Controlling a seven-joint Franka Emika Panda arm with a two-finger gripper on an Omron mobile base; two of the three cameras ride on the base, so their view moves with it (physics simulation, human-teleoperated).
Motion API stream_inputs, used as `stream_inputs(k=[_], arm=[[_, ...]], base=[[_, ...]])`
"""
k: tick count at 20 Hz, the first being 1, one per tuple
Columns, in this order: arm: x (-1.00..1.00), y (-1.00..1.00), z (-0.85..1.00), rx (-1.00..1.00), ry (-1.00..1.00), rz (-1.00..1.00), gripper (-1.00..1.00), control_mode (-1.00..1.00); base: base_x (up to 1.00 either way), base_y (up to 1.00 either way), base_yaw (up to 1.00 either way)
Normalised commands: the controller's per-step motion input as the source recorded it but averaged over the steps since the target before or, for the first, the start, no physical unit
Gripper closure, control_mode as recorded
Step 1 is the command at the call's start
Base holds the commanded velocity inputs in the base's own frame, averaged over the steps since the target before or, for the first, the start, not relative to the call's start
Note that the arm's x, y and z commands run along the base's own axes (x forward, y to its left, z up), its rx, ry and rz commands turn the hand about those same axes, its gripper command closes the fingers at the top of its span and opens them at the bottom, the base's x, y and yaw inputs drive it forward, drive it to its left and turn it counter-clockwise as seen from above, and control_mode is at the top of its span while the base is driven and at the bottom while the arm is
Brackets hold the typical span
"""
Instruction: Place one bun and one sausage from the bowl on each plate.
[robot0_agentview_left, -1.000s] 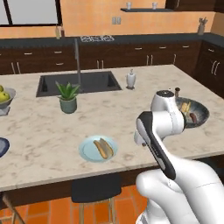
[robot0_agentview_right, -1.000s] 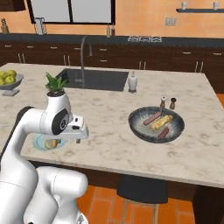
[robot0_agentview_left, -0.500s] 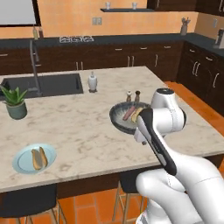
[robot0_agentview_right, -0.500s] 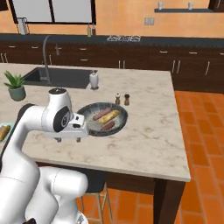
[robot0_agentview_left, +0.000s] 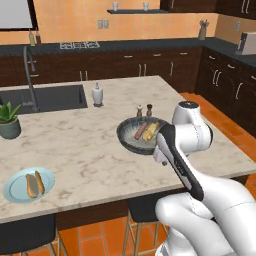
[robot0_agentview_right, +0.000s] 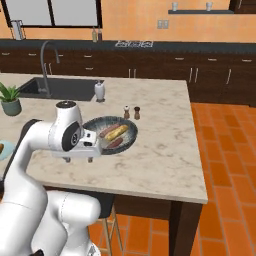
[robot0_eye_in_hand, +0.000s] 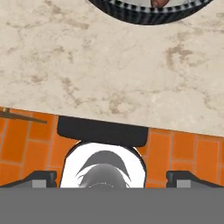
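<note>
The dark grey bowl sits on the island just beyond my arm. In it lies a golden bun with a reddish-brown sausage beside it. My gripper hangs open and empty, fingers down, above the counter's near edge just short of the bowl. In the hand view the gripper looks down at the counter edge, and the bowl's rim and a sausage end show at the top. Far left, the light blue plate carries an open bun.
Salt and pepper shakers stand just behind the bowl. Farther left are a white soap dispenser, the sink with its tap, and a potted plant. A dark stool stands under the counter edge, over the orange tile floor.
The base has driven to the right along the island, so the whole scene has slid left. The bowl now lies right in front of the arm. The gripper has stayed open.
</note>
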Motion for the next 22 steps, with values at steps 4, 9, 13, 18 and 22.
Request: stream_inputs(k=[4,9,13,18,22], arm=[[0.98,-0.05,0.53,0.0,0.3,-0.04,-1.0,-1.0],[0.98,-0.04,0.37,-0.02,0.25,-0.04,-1.0,-1.0],[1.0,-0.15,0.02,-0.01,0.24,-0.15,-1.0,-1.0],[1.0,-0.32,-0.28,0.0,0.18,-0.12,-1.0,-1.0],[1.0,-0.03,-0.88,-0.06,0.01,-0.04,-1.0,-1.0]], base=[[0.0,0.0,0.0],[0.0,0.0,0.0],[0.0,0.0,0.0],[0.0,0.0,0.0],[0.0,0.0,0.0]])
